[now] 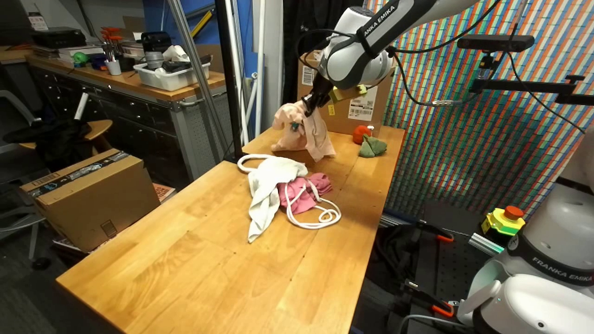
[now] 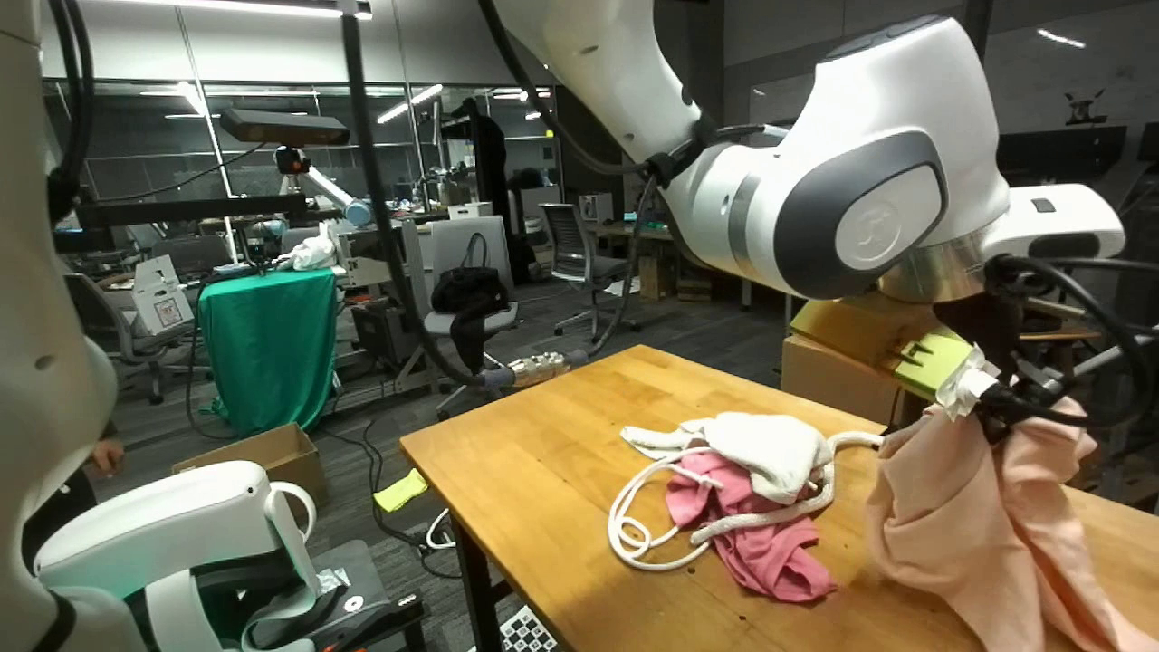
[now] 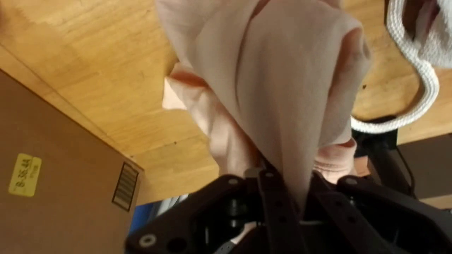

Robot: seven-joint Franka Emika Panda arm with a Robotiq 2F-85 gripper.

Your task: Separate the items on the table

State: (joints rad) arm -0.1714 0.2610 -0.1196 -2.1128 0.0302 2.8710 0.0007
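My gripper (image 1: 308, 107) is shut on a peach garment (image 1: 318, 137) at the far end of the table. The garment hangs down in folds, its lower part at the tabletop. The wrist view shows the peach fabric (image 3: 282, 88) pinched between the fingers (image 3: 295, 180). A white cloth (image 1: 274, 174) lies partly over a pink cloth (image 1: 297, 197) mid-table, with a white rope (image 1: 315, 226) looped around and across them. These also show in an exterior view as white cloth (image 2: 770, 444), pink cloth (image 2: 770, 557) and rope (image 2: 625, 521). A red item (image 1: 360, 134) and a green cloth (image 1: 372, 146) sit at the far corner.
A large cardboard box (image 1: 342, 124) stands behind the far end of the table; it also shows in the wrist view (image 3: 70, 134). A black post (image 1: 230, 83) and white poles rise beside the table edge. The wooden table (image 1: 222, 273) extends toward the front.
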